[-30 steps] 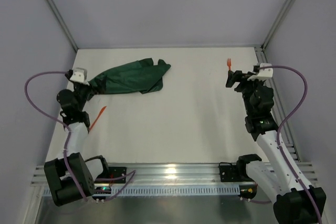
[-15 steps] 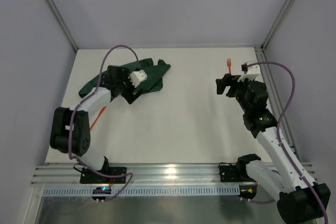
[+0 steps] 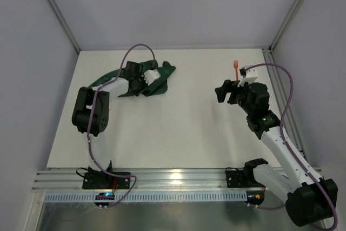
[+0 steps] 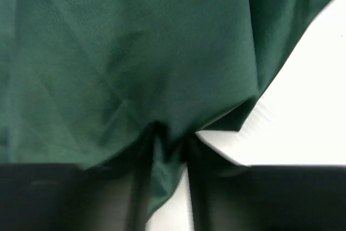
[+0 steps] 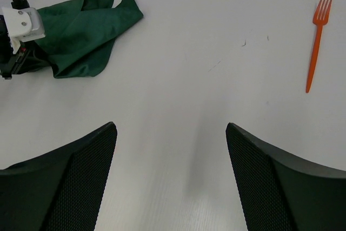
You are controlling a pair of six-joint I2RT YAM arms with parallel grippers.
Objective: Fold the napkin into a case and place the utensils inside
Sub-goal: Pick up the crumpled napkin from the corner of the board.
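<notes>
Swung onto the napkin (image 3: 165, 74), the left gripper (image 4: 170, 144) is closed on a limp, light fold, judged best taken at a corner; the right gripper (image 5: 170, 133) is held wide.

Bright, even light, faint shadows; napkin (image 4: 135, 52) blurred close-up in left wrist view.
</notes>
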